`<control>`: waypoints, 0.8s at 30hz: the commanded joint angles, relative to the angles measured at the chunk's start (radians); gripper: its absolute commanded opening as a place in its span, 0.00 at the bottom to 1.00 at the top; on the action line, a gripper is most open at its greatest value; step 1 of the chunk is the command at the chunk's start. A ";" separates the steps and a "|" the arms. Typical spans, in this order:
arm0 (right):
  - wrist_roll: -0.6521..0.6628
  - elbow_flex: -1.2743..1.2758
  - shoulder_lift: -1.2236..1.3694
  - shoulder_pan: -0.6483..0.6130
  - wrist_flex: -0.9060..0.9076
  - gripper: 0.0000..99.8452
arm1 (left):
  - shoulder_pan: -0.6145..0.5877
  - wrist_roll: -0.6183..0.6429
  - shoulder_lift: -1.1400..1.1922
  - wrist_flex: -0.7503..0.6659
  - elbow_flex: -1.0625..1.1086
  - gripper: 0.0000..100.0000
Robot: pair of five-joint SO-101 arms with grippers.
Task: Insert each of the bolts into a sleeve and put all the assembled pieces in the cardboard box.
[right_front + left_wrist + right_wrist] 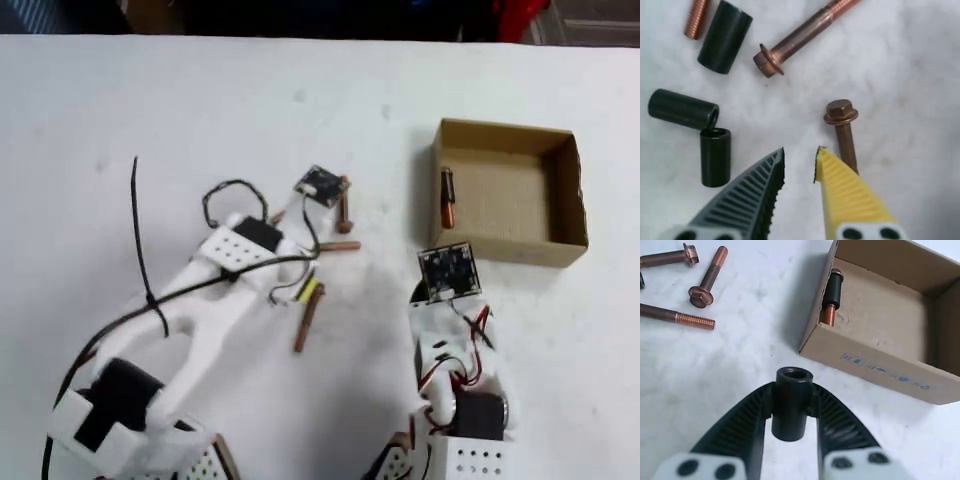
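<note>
Fingers of L gripper (799, 156) spread, nothing between. Bolt (844, 131) lies just outside the yellow finger (850, 200), shank alongside it, head pointing away from wrist. L arm's nearer. R gripper (791, 390) pinches a sleeve (790, 410) upright, bore up, near cardboard box (880, 370); one assembled piece (831, 295) inside.

Bright diffuse light, white table (200, 100) washed pale, soft shadow beside the cardboard box (880, 365)

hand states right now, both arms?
Left hand: open, empty.
Right hand: closed on a sleeve.
</note>
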 commanded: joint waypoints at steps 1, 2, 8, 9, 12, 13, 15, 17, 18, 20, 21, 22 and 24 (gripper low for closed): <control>0.000 -0.005 -0.013 0.012 0.004 0.02 | 0.074 0.141 -0.002 -0.006 -0.048 0.14; 0.000 -0.005 -0.013 0.012 0.004 0.02 | 0.094 0.169 -0.001 -0.006 -0.048 0.14; 0.000 -0.005 -0.013 0.013 0.004 0.02 | 0.120 0.193 0.001 -0.008 -0.038 0.14; 0.006 -0.005 -0.013 0.013 0.004 0.02 | 0.120 0.193 0.002 -0.005 -0.038 0.14; 0.034 -0.003 -0.012 0.012 0.004 0.02 | 0.122 0.193 0.002 -0.008 -0.038 0.14; 0.034 -0.003 -0.012 0.012 0.004 0.02 | 0.122 0.193 0.002 -0.009 -0.038 0.14; 0.034 -0.003 -0.012 0.013 0.004 0.02 | 0.122 0.193 0.004 -0.009 -0.038 0.14; 0.034 -0.003 -0.012 0.013 0.004 0.02 | 0.120 0.193 0.004 -0.009 -0.038 0.14; 0.034 -0.003 -0.012 0.013 0.004 0.02 | 0.120 0.193 0.008 -0.009 -0.038 0.14; 0.034 -0.003 -0.012 0.013 0.004 0.02 | 0.120 0.193 0.047 -0.011 -0.043 0.14; 0.034 -0.003 -0.012 0.013 0.004 0.02 | 0.120 0.193 0.076 -0.015 -0.048 0.14; 0.035 -0.003 -0.012 0.013 0.004 0.02 | 0.120 0.193 0.105 -0.031 -0.048 0.14; 0.035 -0.003 -0.012 0.013 0.004 0.02 | 0.120 0.193 0.151 -0.068 -0.048 0.14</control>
